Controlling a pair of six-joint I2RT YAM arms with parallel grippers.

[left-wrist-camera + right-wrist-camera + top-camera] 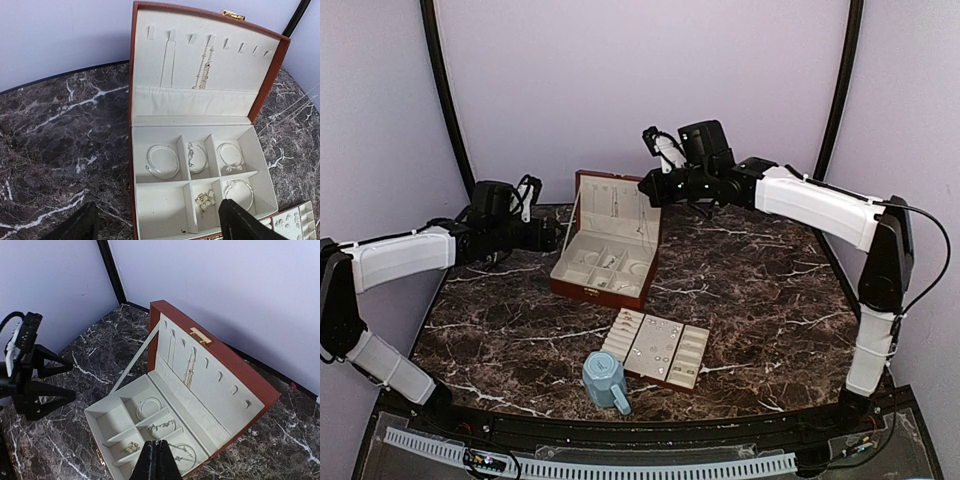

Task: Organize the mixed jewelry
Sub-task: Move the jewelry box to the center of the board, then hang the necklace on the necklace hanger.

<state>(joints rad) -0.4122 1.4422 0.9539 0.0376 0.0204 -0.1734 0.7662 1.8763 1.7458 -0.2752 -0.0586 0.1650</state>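
Bottom centre of the top view: light-blue mug on the marble worktop. Just beside it is the flat tray, with tiny silvery bits of the mixed jewelry in its middle section. Mid frame behind that, the brown box stands with its lid up. In the left wrist view, silvery bangles lie one per compartment across the far row, with another at near right. A small pale cluster sits in the near middle cell. A thin chain hangs on the lid lining. Left hand is just left of the box, fingers spread wide, holding nothing. Right hand is by the lid's upper right, fingers pressed together, holding a thin necklace chain.
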